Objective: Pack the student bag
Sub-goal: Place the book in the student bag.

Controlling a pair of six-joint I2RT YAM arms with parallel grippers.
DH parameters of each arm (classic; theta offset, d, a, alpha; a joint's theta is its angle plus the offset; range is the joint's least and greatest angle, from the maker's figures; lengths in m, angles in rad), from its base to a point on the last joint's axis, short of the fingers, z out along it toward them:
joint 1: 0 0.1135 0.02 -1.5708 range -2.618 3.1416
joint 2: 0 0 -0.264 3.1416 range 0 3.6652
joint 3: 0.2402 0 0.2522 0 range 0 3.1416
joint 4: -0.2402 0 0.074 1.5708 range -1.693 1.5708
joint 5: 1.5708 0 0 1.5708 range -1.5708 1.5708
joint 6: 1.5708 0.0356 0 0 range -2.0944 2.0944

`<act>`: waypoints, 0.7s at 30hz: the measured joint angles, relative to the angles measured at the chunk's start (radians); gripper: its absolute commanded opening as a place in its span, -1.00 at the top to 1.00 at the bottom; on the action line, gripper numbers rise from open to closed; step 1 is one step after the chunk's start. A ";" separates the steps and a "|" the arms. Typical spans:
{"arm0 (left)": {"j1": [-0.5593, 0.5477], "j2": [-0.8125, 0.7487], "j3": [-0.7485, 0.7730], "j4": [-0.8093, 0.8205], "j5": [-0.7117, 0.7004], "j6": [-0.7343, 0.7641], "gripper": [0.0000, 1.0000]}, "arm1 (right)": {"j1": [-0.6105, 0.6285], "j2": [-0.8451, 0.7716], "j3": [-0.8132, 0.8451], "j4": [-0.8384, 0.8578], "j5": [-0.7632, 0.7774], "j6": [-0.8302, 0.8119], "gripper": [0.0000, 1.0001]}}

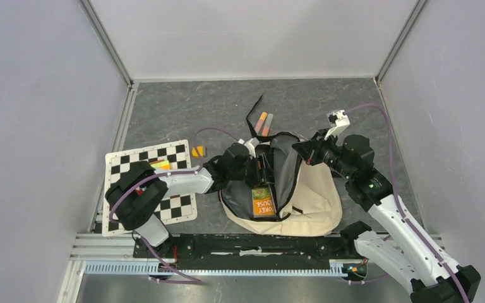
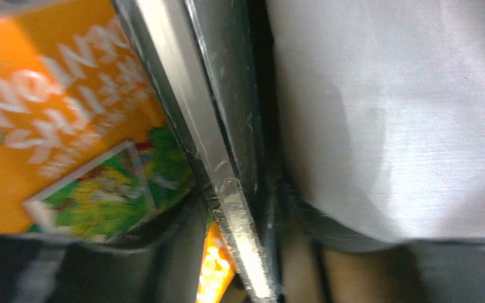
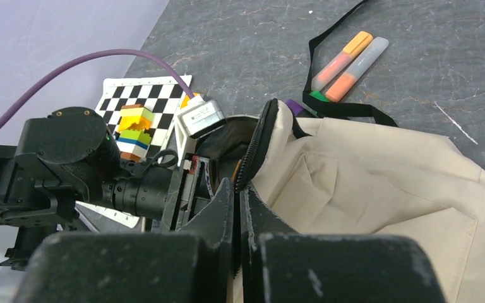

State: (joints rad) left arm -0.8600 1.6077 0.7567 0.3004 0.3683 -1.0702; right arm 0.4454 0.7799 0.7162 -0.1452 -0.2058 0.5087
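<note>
The student bag (image 1: 319,192) is cream fabric with grey lining and lies open in the middle of the table. An orange book (image 1: 263,202) lies inside its mouth and fills the left of the left wrist view (image 2: 57,113), beside the grey lining (image 2: 391,113). My left gripper (image 1: 260,165) reaches into the opening, just above the book. Its jaws are too close and blurred to read. My right gripper (image 3: 235,186) is shut on the bag's black zipper edge (image 3: 252,148) and holds the upper flap up (image 1: 298,146).
Two orange highlighters (image 1: 263,121) lie behind the bag beside a black strap (image 3: 328,44). A checkered mat (image 1: 145,183) at the left carries a stack of coloured blocks (image 3: 132,129). A small orange piece (image 1: 197,151) lies near it. Walls enclose three sides.
</note>
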 measured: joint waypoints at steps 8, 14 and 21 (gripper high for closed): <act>0.008 -0.180 0.003 -0.193 -0.217 0.138 -0.99 | 0.000 -0.004 -0.014 0.008 0.008 -0.002 1.00; 0.024 -0.440 0.003 -0.450 -0.446 0.268 -0.99 | 0.004 -0.014 -0.014 -0.006 0.013 -0.014 1.00; 0.185 -0.656 -0.066 -0.589 -0.483 0.324 -0.99 | 0.072 0.028 -0.024 0.032 0.028 -0.016 1.00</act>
State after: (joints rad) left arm -0.6746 0.9516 0.6910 -0.2882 -0.1150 -0.7460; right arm 0.5175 0.8078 0.6918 -0.1131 -0.1776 0.4927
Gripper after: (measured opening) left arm 0.993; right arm 0.019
